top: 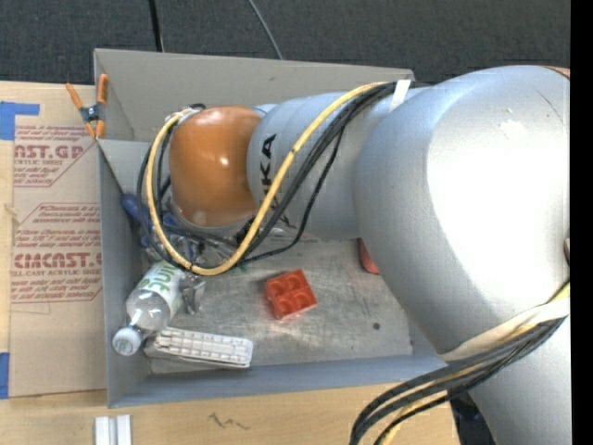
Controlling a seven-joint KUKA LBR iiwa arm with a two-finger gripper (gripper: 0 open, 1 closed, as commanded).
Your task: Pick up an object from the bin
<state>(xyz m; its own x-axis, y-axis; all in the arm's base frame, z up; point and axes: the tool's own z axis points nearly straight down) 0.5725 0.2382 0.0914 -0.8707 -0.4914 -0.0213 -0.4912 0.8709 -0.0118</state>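
1. The end effector [193, 292] is low at the left side of the bin [278, 376], just beside a clear plastic bottle [156, 297]. Open or closed, I cannot tell.
2. The bottle lies flat, long axis diagonal, cap toward the lower-left corner.
3. A red toy brick [290, 295] sits apart, mid-floor.

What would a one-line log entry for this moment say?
gripper: low, beside plastic bottle | red toy brick: lying apart, mid bin

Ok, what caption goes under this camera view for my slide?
Robot arm reaches into the left of the grey bin, above a clear plastic bottle, near a red toy brick.
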